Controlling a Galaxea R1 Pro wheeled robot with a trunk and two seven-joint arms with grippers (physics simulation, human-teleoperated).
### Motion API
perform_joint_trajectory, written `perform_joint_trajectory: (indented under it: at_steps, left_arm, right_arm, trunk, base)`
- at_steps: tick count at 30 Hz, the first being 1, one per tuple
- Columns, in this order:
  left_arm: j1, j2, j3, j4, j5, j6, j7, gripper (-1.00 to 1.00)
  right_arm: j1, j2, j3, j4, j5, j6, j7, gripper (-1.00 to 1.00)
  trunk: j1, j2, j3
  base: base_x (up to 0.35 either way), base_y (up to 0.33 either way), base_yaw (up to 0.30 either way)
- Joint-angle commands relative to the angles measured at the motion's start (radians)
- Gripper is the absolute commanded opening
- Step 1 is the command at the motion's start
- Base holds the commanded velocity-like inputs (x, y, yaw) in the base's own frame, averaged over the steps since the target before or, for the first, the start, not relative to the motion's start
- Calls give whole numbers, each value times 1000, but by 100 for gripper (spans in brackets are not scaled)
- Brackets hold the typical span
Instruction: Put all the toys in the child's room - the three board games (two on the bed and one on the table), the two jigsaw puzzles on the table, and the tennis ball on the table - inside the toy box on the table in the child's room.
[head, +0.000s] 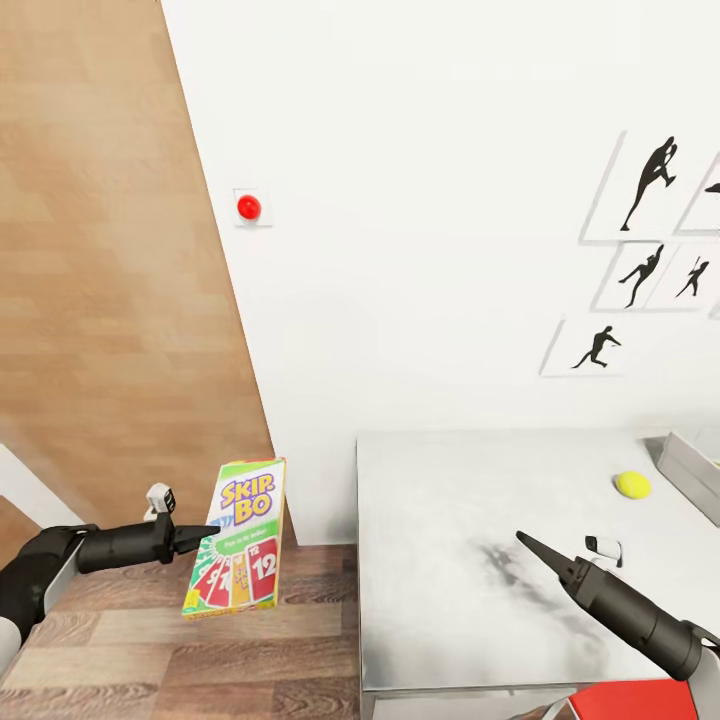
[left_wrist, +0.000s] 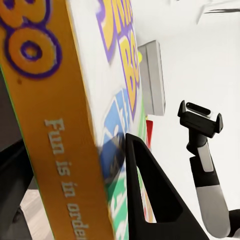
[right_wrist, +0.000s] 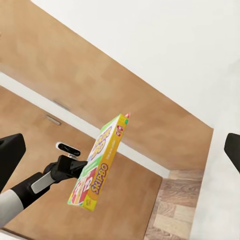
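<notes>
The L gripper (head: 200, 537) pinches the Skip-Bo box (head: 240, 537) by its edge, holding it up over the wood floor (head: 120, 630), just beside the counter (head: 450, 560). The R gripper (head: 527, 542) hangs over the counter; can't tell if it is spread. The ball (head: 632, 485) sits near the toy box (head: 690, 470) at the counter's far R.
</notes>
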Motion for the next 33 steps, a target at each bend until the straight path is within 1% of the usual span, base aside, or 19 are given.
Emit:
perform_joint_trajectory:
  at_steps: [1, 9, 19, 22, 28, 33]
  left_arm:
    - [-1, 0, -1, -2, 0, 10, -4, -100]
    - [-1, 1, -7, -62, 3, 15, -4, -100]
    - [-1, 2, -7, -70, 3, 17, -4, -100]
    - [-1, 3, -7, -70, 2, 17, -4, -100]
    - [-1, 4, -7, -73, 0, 17, -4, -100]
    - [-1, 13, -7, -75, 0, 17, -4, -100]
  right_arm:
    - [-1, 0, 0, 0, -4, 6, 1, 100]
    - [-1, 0, -1, 0, -5, 5, 13, 100]
    - [-1, -1, -7, 0, -5, 4, 59, 100]
    - [-1, -1, -20, 0, -5, 3, 65, 100]
    - [-1, -1, -31, 0, -5, 3, 79, 100]
    - [-1, -2, -33, 0, -4, 2, 105, 100]
  trunk:
    - [1, -2, -1]
    - [1, -2, 11]
    - [1, -2, 28]
    - [1, -2, 33]
    - [1, -2, 42]
    - [1, -2, 51]
  base:
    - [0, 0, 0]
    - [0, 0, 0]
    - [0, 0, 0]
    - [0, 0, 0]
    - [0, 0, 0]
    - [0, 0, 0]
